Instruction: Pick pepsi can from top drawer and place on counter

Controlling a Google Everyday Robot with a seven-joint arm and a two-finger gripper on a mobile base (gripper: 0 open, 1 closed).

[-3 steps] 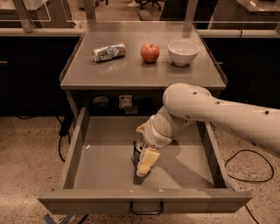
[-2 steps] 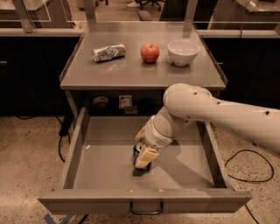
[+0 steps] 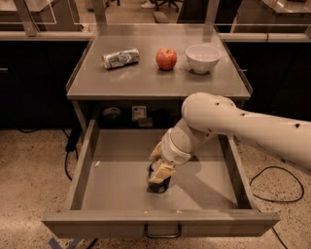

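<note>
**Counter above, open drawer below**

From my station, the flat grey counter (image 3: 160, 82) sits above and behind the wide grey metal top drawer (image 3: 85, 165). On the counter, left to right, are a dented silvery can (image 3: 120, 58) on its side, a round red apple (image 3: 166, 59) and a white ceramic bowl (image 3: 202, 58). Mid-drawer, towards the front, stands the small dark blue pepsi can (image 3: 163, 186). My two-finger gripper (image 3: 160, 174) is directly over it.

Speckled beige floor (image 3: 29, 194); dark cabinets (image 3: 29, 82) along back, pale ledges (image 3: 43, 35) above; chair base (image 3: 167, 4) beyond; dim warm light.
</note>
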